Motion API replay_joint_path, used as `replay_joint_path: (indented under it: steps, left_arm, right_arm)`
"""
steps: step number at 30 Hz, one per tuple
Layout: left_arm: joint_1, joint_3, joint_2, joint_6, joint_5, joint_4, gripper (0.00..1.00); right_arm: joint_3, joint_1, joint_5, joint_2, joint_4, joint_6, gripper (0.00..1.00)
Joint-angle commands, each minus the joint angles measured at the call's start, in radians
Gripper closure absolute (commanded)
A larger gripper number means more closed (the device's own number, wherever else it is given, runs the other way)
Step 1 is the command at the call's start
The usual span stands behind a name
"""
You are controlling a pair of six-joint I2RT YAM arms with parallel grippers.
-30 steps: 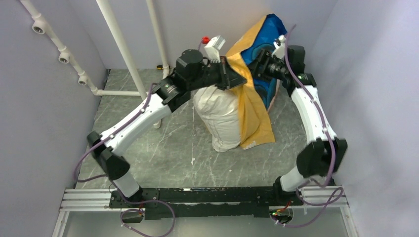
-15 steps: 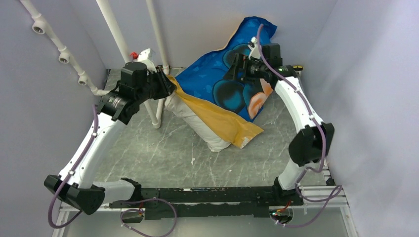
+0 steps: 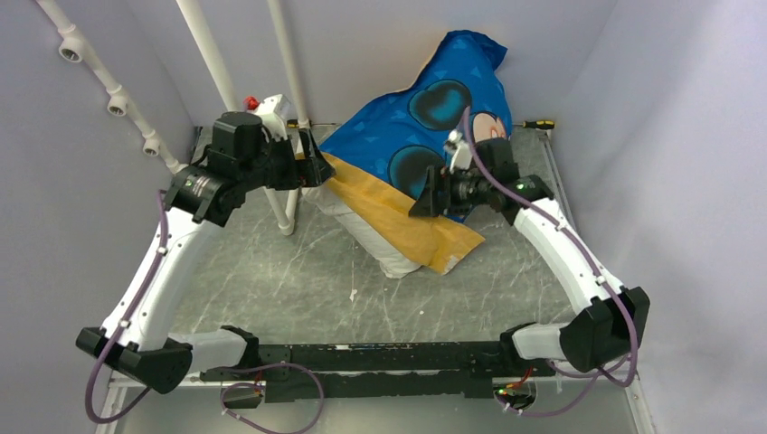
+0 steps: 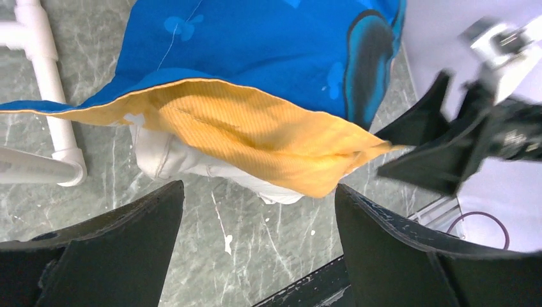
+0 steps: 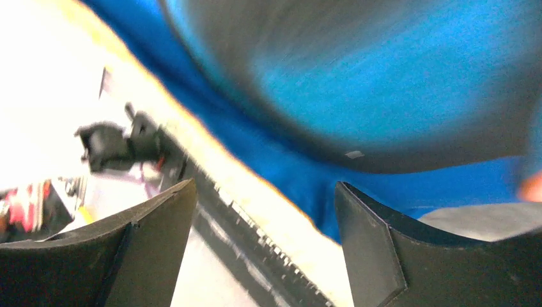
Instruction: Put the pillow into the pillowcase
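1. The pillowcase (image 3: pixel 407 136), blue Mickey side up, drapes over most of the pillow (image 3: pixel 387 251). The bundle lies diagonally, with its far end propped against the back wall (image 3: pixel 362 45).
2. At the near end the case's mouth is open. Its yellow-orange lining (image 4: pixel 255 137) folds outward as a flap, and a white corner of the pillow pokes out beneath it onto the table.
3. The left gripper (image 4: pixel 259 192) hovers just beside the mouth's left edge, its fingers spread wide with nothing between them.
4. The right gripper (image 5: pixel 265 188) hangs over the flap's right side. Its wrist view is blurred, but the fingers are clearly parted and hold no fabric.
5. Judged from this, the stuffing is mostly done, and what remains is covering the exposed corner.
6. The next move likely calls for each gripper to pinch the hem on its own side of the mouth. They would then draw it down over the corner, or one would hold the hem while the other pushes the pillow deeper.
7. The thin hem is slack and folded over, so catching a single layer looks fiddly.
8. The table (image 3: pixel 298 271) is grey, marbled and scuffed with white flecks.
9. Pale walls enclose it on three sides, and white plastic pipes (image 3: pixel 217 72) stand at the back left, close to the left arm.
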Motion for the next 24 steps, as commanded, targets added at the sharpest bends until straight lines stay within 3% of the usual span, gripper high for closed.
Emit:
replay_joint_path:
  steps: [1, 6, 13, 16, 24]
  left_arm:
    - [0.001, 0.072, -0.070, 0.030, 0.030, -0.034, 0.09]
    - [0.001, 0.057, -0.107, 0.039, 0.125, 0.048, 0.10]
    - [0.001, -0.030, -0.079, -0.013, 0.269, 0.203, 0.11]
    - [0.001, -0.043, -0.046, -0.003, 0.258, 0.232, 0.13]
    - [0.001, -0.052, 0.078, 0.066, 0.111, 0.307, 0.18]
  right_arm:
    - [-0.168, 0.147, -0.141, -0.055, 0.095, 0.078, 0.19]
    - [-0.366, 0.356, -0.222, -0.061, 0.392, 0.298, 0.16]
    - [-0.297, 0.539, -0.245, -0.001, 0.562, 0.405, 0.08]
    - [-0.268, 0.505, -0.167, -0.045, 0.482, 0.392, 0.06]
    - [-0.233, 0.214, 0.006, -0.147, 0.281, 0.270, 0.05]
